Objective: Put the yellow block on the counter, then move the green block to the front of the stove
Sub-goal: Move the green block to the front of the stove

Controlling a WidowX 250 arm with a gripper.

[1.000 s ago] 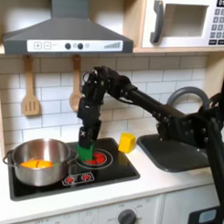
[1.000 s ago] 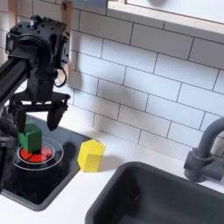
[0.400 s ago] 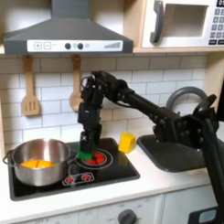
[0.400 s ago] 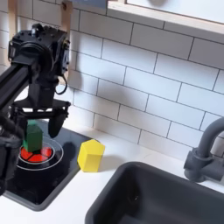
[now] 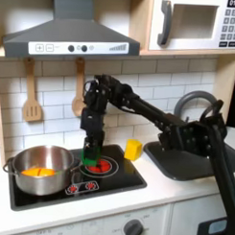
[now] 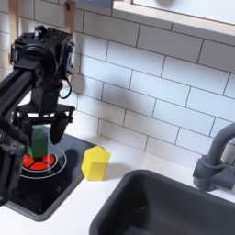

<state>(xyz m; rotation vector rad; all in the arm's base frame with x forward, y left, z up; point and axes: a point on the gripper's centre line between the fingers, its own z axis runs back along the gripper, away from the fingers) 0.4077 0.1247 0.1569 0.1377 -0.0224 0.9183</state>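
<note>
The black WidowX arm is being held arched from its base at the first exterior view's right, over the sink, with the wrist pointed straight down above the flat black toy stove [image 5: 84, 181] with red ring burners. The gripper [image 6: 39, 139] is being kept low over the rear burner in both exterior views [image 5: 90, 150].

The jaws are being held spread in the second exterior view, one finger on either side of the small bright green rectangular block [image 6: 39, 143]. The green block is being seen upright between them, its lower end at the red burner ring; whether the fingers are pressing on it cannot be told, since a small gap is appearing at the right side. In the first exterior view the green block [image 5: 90, 158] is being shown just under the gripper, on the red ring.

The small bright yellow pentagonal block [image 6: 95, 162] is being left on the smooth off-white counter [image 6: 87, 197], just beside the stove's edge and near the dark grey sink basin [image 6: 174, 207]; in the first exterior view it [image 5: 134, 149] is lying between the stove and the sink, well apart from the gripper.

A shiny steel pot [image 5: 39, 168] holding an orange-yellow piece is being seen on the stove at the first exterior view's left, near the green block but not touching it.
</note>
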